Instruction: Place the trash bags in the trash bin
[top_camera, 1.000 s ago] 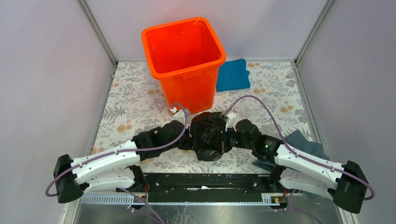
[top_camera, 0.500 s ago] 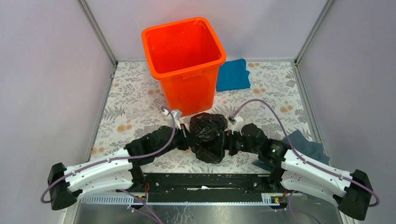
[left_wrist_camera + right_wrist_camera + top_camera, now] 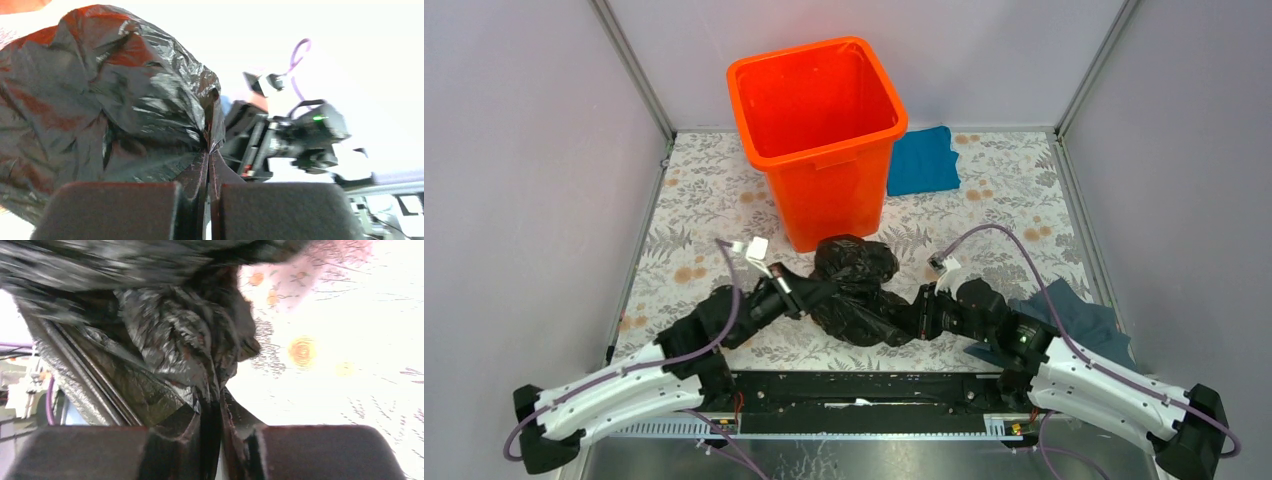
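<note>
Black, crinkly: see trash bags [image 3: 856,290] low between both grippers, long way running left-right, just in front of trash bin [image 3: 829,200]. Pinched tight at left end by left gripper [image 3: 801,297], at right end by right gripper [image 3: 911,320]. Needs lifting up & back; abt as near from either side. Can't see underside of bags; right wrist pic blurry, so prob. only a thin fold held there.

No readable text or labels, apparently, anywhere.
</note>
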{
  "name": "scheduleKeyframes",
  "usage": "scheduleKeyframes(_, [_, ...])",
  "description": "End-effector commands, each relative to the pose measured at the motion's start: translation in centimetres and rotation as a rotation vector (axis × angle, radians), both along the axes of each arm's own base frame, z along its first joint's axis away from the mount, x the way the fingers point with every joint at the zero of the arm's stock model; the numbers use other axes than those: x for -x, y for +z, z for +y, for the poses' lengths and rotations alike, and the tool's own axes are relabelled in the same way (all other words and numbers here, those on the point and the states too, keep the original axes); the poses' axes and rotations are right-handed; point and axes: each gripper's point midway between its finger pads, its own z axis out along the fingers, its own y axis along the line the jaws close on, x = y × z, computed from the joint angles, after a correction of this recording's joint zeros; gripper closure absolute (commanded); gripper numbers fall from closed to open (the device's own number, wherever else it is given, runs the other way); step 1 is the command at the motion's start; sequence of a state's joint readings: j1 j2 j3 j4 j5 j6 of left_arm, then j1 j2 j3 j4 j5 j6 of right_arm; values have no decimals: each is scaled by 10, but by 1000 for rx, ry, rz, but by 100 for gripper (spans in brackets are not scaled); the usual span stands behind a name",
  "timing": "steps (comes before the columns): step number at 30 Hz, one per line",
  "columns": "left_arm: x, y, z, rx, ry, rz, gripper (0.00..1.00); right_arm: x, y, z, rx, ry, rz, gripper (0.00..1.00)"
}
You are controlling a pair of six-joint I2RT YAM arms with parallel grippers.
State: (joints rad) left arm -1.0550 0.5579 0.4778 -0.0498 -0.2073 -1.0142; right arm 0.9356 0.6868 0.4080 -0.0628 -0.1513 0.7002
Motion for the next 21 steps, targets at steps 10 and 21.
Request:
scheduleKeyframes(10, [25,50,24,367,-53,-77,100,-16,1,-24,72,-76,-152,38])
scheduleKeyframes(21, [33,69,-11,264,-195,-104,100,1,30,4,-131,17,-93,0])
